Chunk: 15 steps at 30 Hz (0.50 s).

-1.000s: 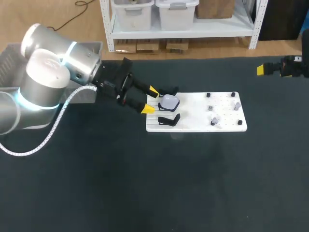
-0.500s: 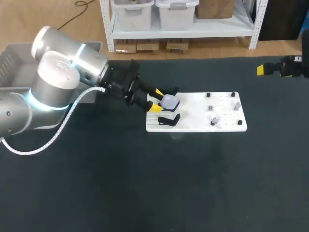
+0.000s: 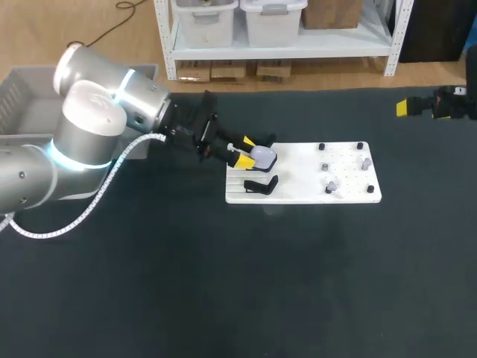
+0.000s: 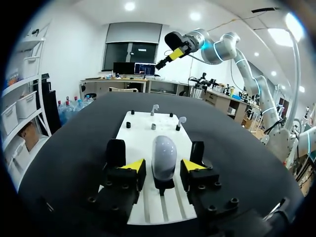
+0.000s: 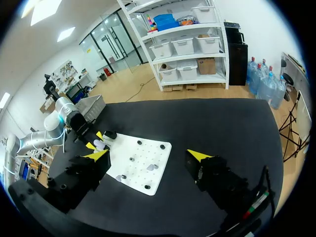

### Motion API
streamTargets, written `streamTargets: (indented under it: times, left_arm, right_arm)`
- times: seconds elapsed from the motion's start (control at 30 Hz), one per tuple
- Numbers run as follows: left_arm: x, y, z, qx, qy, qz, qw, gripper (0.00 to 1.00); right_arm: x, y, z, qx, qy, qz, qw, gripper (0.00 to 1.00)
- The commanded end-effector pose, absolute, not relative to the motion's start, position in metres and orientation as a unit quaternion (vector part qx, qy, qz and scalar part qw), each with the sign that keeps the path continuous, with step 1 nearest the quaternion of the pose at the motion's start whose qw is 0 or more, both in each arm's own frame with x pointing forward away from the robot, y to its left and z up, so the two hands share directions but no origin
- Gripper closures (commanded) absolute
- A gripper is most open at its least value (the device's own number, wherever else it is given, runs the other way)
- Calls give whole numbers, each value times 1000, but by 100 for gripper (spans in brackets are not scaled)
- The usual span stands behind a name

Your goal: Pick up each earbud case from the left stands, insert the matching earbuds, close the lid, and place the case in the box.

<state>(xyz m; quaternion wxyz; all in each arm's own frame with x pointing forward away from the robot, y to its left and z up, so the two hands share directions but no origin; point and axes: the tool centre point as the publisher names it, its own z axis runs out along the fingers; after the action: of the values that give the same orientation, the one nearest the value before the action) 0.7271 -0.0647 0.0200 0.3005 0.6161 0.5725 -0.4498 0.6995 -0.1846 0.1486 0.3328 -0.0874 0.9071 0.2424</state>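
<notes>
A white earbud case (image 3: 262, 156) stands on the middle black stand at the left end of the white board (image 3: 298, 175). My left gripper (image 3: 244, 151) comes in from the left and straddles it. In the left wrist view the case (image 4: 164, 155) sits between the yellow tips of the left gripper (image 4: 162, 168), with a thin gap on each side, so the gripper is open. The near and far black stands are bare. Small earbuds (image 3: 365, 160) sit on pegs at the board's right end. My right gripper (image 5: 148, 157) is wide open, high at the table's far right (image 3: 406, 108), holding nothing.
A grey box (image 3: 15, 104) stands at the table's left, behind my left arm. Several small black pegs (image 3: 322, 147) dot the right half of the board. Dark table surface (image 3: 261, 283) stretches in front of the board.
My left gripper has pushed forward to the right over the case, and its fingers have narrowed around it. The right arm has stayed put.
</notes>
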Motion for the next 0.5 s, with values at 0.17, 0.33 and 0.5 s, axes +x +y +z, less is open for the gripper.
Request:
streamTargets:
  times: [0.17,0.33,0.5]
  left_arm:
    - [726,-68,19,613,569,-454,308,58]
    - [722,-69,17,611,570,-454,310,55]
    - [720,-70,15,608,571,-453,314,51]
  right_arm:
    - [699,-185,149,-87,907,242,333,0]
    - [699,-185,149,-87,907,242,333,0]
    - [699,-185,149,-87,907,242,333,0]
